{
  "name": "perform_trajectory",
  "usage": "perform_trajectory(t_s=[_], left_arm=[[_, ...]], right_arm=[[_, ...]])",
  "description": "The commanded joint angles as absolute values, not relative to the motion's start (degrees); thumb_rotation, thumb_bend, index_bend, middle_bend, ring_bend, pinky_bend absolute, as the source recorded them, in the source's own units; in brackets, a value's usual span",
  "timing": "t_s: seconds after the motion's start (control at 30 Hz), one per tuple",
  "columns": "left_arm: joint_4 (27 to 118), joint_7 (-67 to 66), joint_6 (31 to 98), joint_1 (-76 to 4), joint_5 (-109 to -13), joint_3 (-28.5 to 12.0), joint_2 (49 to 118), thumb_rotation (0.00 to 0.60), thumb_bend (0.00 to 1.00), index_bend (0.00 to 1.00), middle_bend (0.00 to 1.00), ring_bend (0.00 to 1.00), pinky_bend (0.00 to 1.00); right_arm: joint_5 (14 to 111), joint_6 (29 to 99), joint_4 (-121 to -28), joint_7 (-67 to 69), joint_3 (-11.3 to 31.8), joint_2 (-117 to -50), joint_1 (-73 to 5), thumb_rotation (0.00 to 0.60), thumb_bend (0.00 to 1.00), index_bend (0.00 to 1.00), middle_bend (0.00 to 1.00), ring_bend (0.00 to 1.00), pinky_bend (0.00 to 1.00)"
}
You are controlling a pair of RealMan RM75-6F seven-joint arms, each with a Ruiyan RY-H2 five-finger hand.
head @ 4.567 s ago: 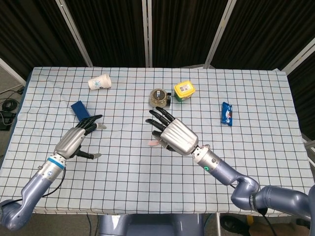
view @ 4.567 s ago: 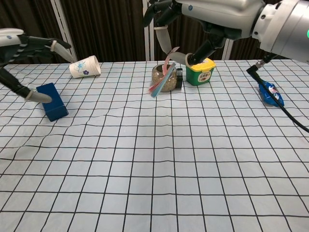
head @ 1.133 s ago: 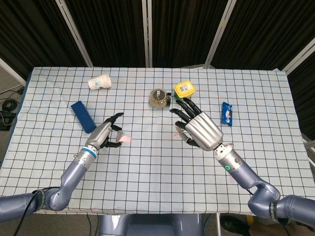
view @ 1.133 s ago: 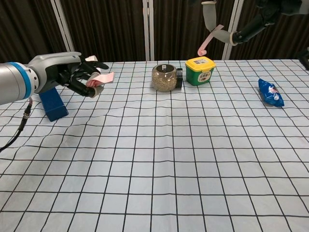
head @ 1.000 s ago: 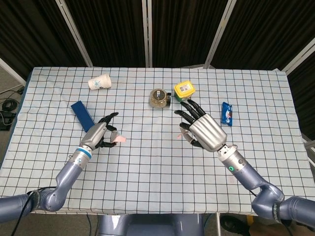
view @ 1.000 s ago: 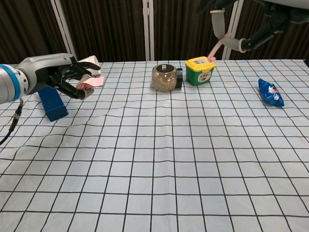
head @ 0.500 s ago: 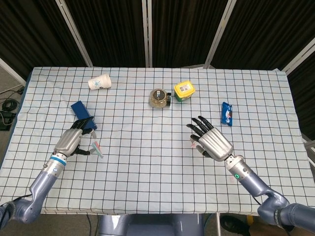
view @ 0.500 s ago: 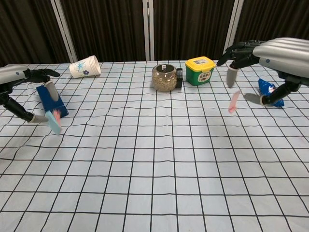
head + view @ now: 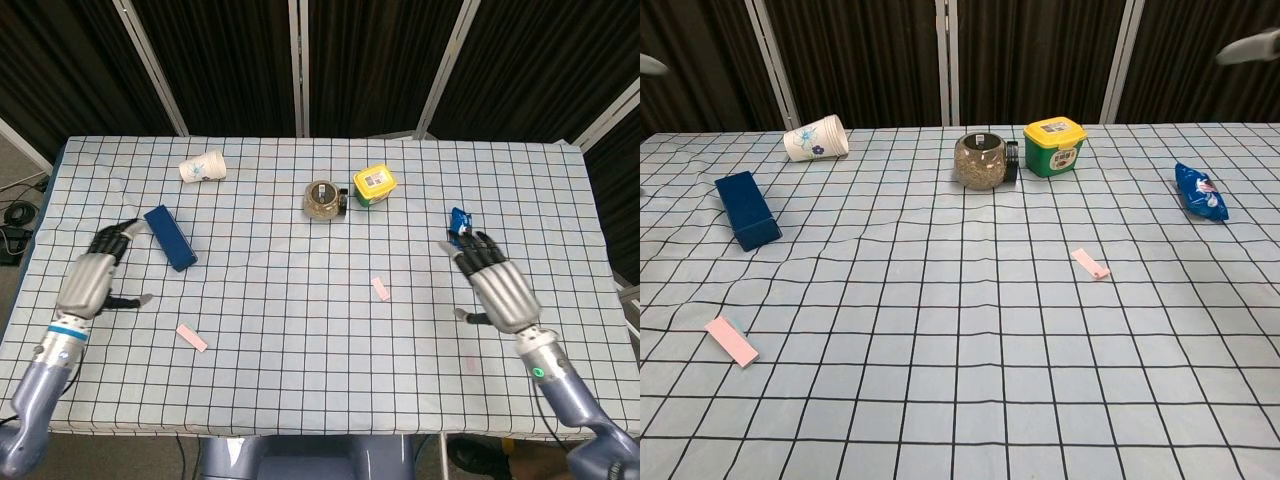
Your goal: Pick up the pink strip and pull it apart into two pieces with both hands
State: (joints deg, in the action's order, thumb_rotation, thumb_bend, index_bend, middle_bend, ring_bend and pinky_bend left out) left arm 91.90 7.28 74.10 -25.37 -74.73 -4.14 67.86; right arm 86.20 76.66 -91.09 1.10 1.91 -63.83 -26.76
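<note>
The pink strip lies in two pieces on the checked tablecloth. One pink piece [image 9: 191,337] [image 9: 731,341] sits at the front left. The other pink piece [image 9: 381,289] [image 9: 1090,263] lies right of centre. My left hand [image 9: 93,279] hovers at the far left with fingers spread and nothing in it, well left of its piece. Over the right side my right hand [image 9: 495,284] is held the same way, empty, apart from the nearer piece. The chest view shows only a sliver of the right hand [image 9: 1250,46] at its top corner.
A blue box [image 9: 170,237] [image 9: 746,209] lies by the left hand. At the back are a tipped paper cup [image 9: 203,166], a glass jar [image 9: 322,198] and a yellow-lidded green tub [image 9: 373,184]. A blue snack packet [image 9: 460,228] lies just beyond the right hand.
Both hands have let go of their pink pieces, which dropped onto the cloth. The hands have drawn outward and back toward the table's left and right sides.
</note>
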Motion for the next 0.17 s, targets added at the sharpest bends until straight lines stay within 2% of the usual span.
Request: perform_trajectory(t_s=[0.03,0.17], left_arm=[[94.49,8.21,82.1,-18.18,-77.91,-2.67,61.4,0.6,0.0,0.0,0.0,0.0,0.0],[95.0,9.96,84.95,-14.5,-79.39,-0.88,58.87,0.6,0.0,0.0,0.0,0.0,0.0]], right_arm=[[86.13,84.38,-88.1,5.84,0.58,-59.01,-19.38,0.6,0.0,0.0,0.0,0.0,0.0],[85.43,86.93,-87.03,7.25,0.14,-58.05,-16.06,0.6,0.0,0.0,0.0,0.0,0.0]])
